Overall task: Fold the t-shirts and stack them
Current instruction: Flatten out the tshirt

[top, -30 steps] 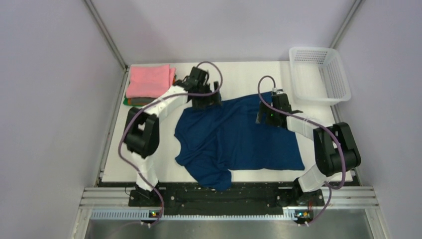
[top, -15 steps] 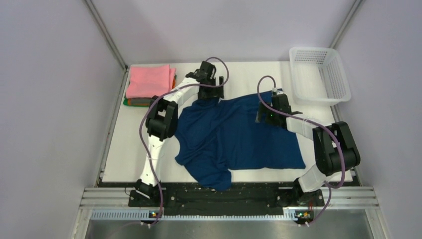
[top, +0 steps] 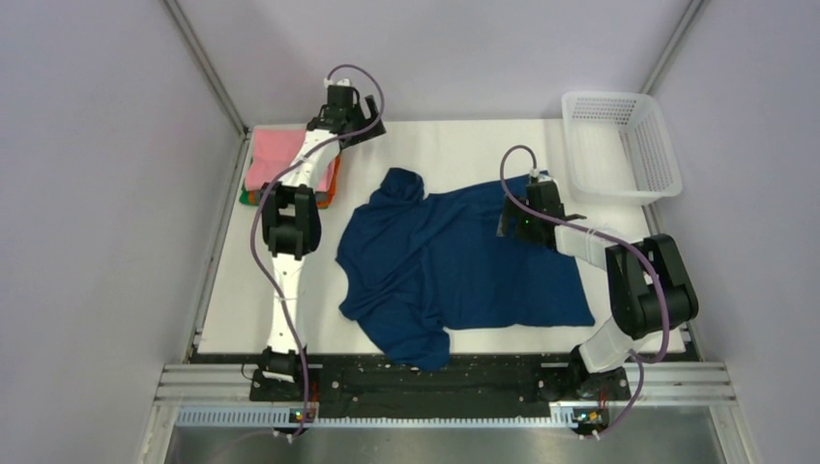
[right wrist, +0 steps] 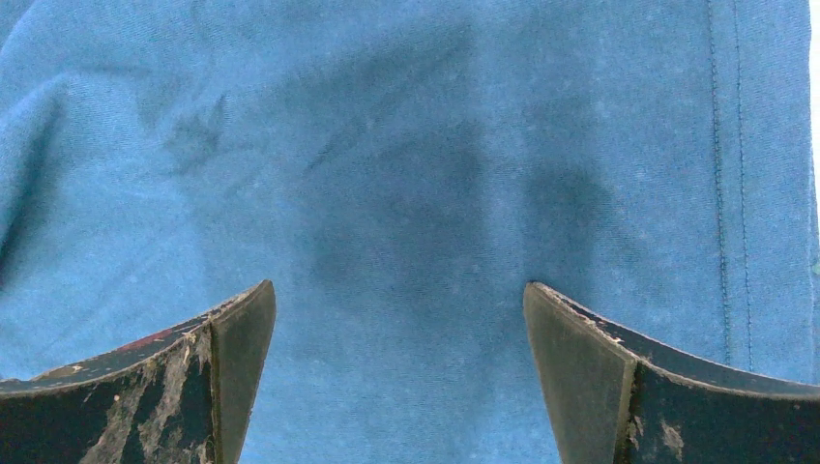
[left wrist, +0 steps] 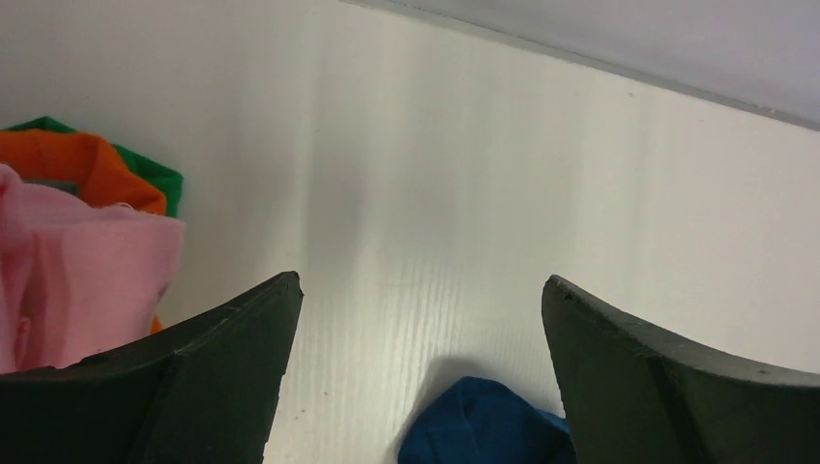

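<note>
The dark navy t-shirt [top: 464,261] lies spread and rumpled mid-table, one sleeve bunched at its far left corner [top: 401,184]. That sleeve shows at the bottom of the left wrist view [left wrist: 483,430]. The pink t-shirt [top: 280,159] tops a folded pile with orange and green edges [left wrist: 87,164] at the far left. My left gripper [top: 350,108] is open and empty, raised near the back wall above bare table [left wrist: 421,285]. My right gripper [top: 522,224] is open, just above the shirt's far right part [right wrist: 399,288], holding nothing.
A white lattice basket [top: 619,145] stands at the back right. The enclosure's walls and metal posts close in the table at the back and sides. Bare white table [top: 464,145] lies between the pile and the basket.
My left gripper has left the navy sleeve and swung up and away to the back left, leaving the sleeve bunched on the table. The right arm has not moved.
</note>
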Controlling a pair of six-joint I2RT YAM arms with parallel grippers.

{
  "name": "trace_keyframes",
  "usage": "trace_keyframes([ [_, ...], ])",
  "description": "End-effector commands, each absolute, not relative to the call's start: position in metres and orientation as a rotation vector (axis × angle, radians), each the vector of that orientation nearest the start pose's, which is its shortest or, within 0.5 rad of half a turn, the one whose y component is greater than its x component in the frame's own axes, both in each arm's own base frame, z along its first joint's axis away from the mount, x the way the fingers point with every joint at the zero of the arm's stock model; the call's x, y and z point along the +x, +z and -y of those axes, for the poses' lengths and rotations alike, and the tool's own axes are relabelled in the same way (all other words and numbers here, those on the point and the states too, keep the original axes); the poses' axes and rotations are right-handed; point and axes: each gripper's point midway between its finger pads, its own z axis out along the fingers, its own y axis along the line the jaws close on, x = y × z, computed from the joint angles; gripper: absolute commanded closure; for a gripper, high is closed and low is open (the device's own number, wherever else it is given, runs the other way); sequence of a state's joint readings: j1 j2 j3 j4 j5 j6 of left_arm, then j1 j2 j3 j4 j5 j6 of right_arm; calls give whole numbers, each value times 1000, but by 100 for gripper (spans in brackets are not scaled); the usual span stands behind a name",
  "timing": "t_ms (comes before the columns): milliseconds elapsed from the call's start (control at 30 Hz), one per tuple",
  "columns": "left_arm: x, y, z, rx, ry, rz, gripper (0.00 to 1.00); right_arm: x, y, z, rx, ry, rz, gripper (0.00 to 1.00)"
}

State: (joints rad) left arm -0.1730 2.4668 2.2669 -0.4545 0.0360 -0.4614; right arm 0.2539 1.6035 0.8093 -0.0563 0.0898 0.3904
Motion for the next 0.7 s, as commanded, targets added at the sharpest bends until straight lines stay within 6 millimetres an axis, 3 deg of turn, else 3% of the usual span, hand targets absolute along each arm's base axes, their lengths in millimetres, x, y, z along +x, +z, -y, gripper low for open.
trace_keyframes([
  [0, 622, 192, 183, -156, -550, -2110, 1, 356, 17, -90, 235, 133, -2494, 1],
  [33, 609, 204, 193, -112, -606, -2106, 1, 357, 19, -90, 234, 134, -2492, 1],
  [167, 552, 187, 234, 28, -727, -2215, 1, 364, 29, -86, 247, 98, -2469, 1],
  [267, 509, 160, 261, 100, -739, -2315, 1, 376, 48, -86, 260, 92, -2426, 1],
  [400, 476, 116, 271, 106, -631, -2447, 1, 384, 63, -88, 264, 110, -2390, 1],
  [533, 474, 86, 268, 95, -606, -2505, 1, 384, 64, -86, 255, 98, -2385, 1],
  [667, 501, 67, 260, 27, -570, -2513, 1, 390, 60, -82, 253, 83, -2391, 1],
])
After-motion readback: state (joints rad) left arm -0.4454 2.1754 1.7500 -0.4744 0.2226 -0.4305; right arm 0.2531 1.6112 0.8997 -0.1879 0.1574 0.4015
